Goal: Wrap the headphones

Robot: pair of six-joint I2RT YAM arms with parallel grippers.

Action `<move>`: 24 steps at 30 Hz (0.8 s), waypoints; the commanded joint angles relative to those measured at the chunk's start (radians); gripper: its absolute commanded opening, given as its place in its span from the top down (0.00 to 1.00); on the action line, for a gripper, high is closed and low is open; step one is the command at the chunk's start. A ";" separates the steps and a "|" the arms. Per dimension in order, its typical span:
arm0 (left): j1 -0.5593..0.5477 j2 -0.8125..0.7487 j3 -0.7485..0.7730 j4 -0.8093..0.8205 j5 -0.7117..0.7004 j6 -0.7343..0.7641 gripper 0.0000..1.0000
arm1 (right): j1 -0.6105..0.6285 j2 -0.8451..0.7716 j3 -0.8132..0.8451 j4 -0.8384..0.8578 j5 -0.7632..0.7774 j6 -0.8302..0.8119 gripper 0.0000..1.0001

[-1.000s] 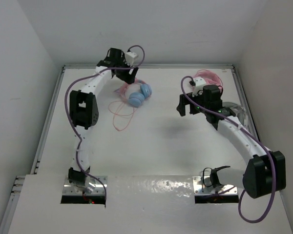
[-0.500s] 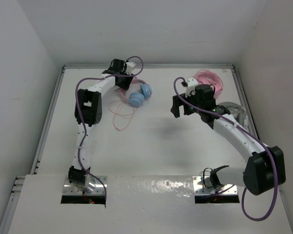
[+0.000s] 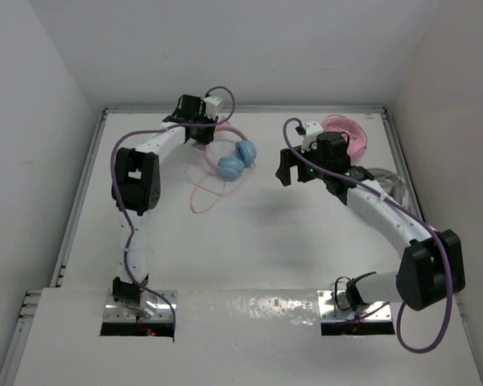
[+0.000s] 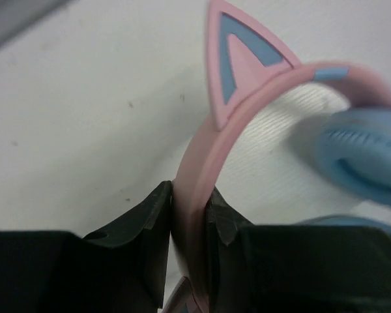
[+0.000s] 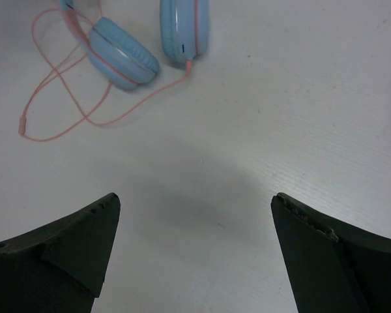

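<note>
The headphones lie at the back of the table, with two light blue ear cups, a pink headband and a pink cat ear. My left gripper is shut on the headband; in the left wrist view both black fingers press against the band's sides. The thin pink cable loops loose on the table in front of the cups. My right gripper hangs open to the right of the ear cups, with only bare table between its fingertips.
All-pink headphones lie at the back right behind my right wrist. White-grey headphones lie by the right wall, partly hidden by the right arm. Walls close the table at the back and both sides.
My left gripper has closed onto the pink headband, and the ear cups have shifted slightly right. My right gripper has moved left and farther back, still open.
</note>
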 commanded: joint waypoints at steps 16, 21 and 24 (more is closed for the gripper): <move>-0.035 -0.437 -0.092 -0.175 0.131 -0.011 1.00 | 0.164 0.493 0.514 0.098 0.176 0.115 0.01; -0.038 -0.457 -0.080 -0.200 0.157 -0.043 1.00 | 0.168 0.532 0.508 0.135 0.128 0.110 0.03; -0.038 -0.457 -0.074 -0.200 0.166 -0.066 1.00 | 0.188 0.537 0.490 0.161 0.051 0.117 0.05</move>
